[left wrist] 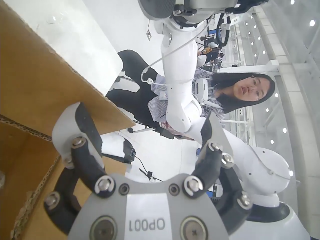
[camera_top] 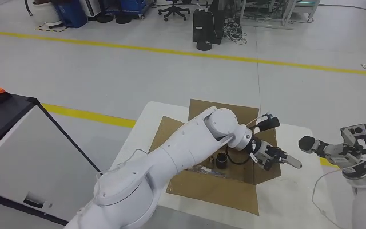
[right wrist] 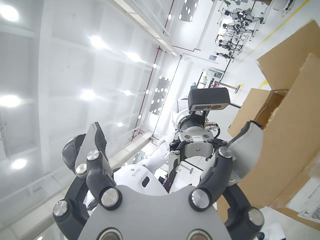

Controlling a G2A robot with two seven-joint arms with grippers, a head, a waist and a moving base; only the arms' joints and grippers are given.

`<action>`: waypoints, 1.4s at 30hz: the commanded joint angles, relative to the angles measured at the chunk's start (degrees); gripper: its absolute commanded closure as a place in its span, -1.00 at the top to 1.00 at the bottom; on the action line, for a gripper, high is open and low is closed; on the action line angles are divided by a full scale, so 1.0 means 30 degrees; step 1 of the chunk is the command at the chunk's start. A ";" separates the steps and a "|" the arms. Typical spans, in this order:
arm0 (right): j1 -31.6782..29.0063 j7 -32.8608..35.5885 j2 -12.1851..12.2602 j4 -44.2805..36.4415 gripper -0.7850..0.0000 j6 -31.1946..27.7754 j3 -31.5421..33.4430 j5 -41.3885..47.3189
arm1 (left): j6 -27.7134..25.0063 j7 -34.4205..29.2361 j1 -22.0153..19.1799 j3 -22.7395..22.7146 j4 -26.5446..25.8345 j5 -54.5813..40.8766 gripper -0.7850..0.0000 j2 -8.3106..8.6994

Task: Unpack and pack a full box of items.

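An open cardboard box lies on the white table with its flaps spread. Inside it are a black coiled cable, a small dark cylinder and clear plastic wrapping. My left gripper hangs over the box's right side, open and holding nothing; its own view shows the gripper with spread fingers beside a box flap. My right gripper is to the right of the box, off the table's corner, facing the left one. It is open and empty, with the box beside it.
The left gripper shows farther off in the right wrist view, to the left of the box opening. A black-framed white cabinet stands left of the table. Open floor with yellow lines lies beyond.
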 commanded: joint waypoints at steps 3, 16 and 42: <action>0.0176 -0.0347 0.0011 -0.0216 1.00 0.0108 -0.0693 -0.0381 | -0.0361 -0.0409 0.0114 0.0050 0.1421 -0.0408 1.00 -0.0768; 0.0932 -0.1274 0.0143 0.1198 1.00 0.0502 -0.2597 -0.2241 | -0.1007 -0.1013 -0.0406 -0.0301 0.4467 -0.0324 1.00 -0.2262; 0.0883 -0.5213 0.0537 0.2215 1.00 0.0472 -0.3686 -0.6142 | -0.2795 0.0044 -0.1310 -0.1794 0.6885 0.1409 1.00 -0.2035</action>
